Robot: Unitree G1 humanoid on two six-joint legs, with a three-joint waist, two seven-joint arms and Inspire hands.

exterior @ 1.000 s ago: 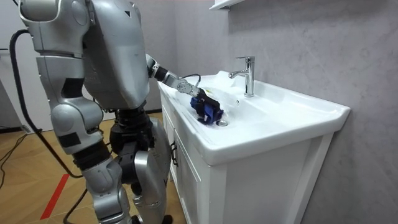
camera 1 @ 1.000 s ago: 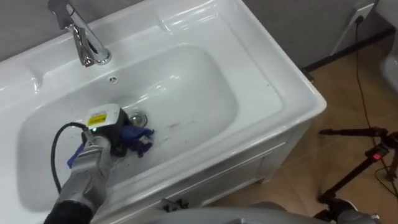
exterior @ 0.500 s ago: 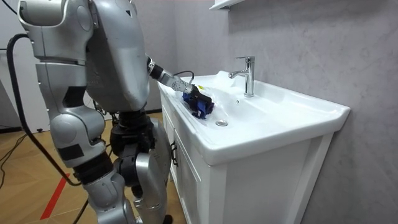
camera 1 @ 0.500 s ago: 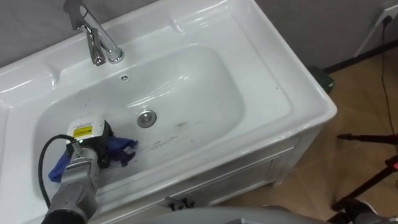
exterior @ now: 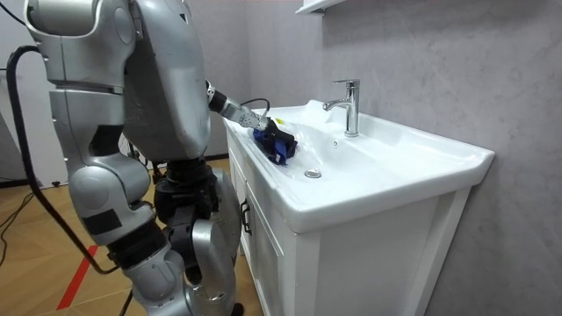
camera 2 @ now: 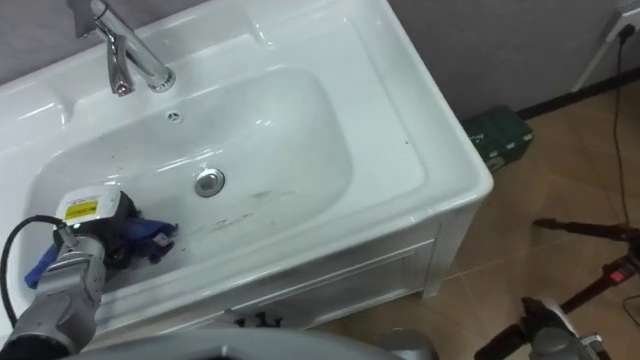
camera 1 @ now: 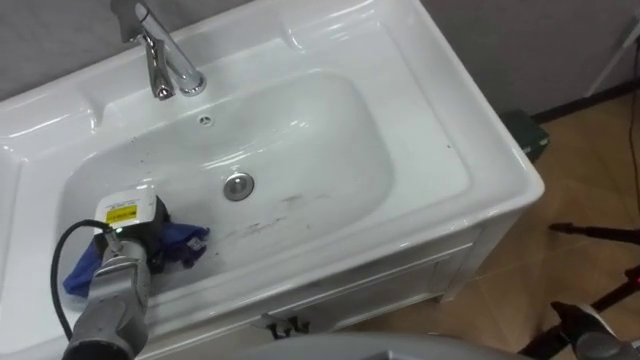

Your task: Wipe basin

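Since a second ago our left hand point(camera 1: 128, 222) has swept from the drain point(camera 1: 237, 185) to the left end of the basin point(camera 1: 330, 120). Fingers stay curled on the cloth point(camera 1: 186, 240), pressed to the wall. Faint marks right of the drain remain, so we judge that side next.

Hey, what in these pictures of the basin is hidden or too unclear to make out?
Blue cloth: eye views, partly under the left hand.
Faucet: left eye view, top cut by the upper edge.
Faint marks beside the drain: eye views, too small to tell dirt from scratches.
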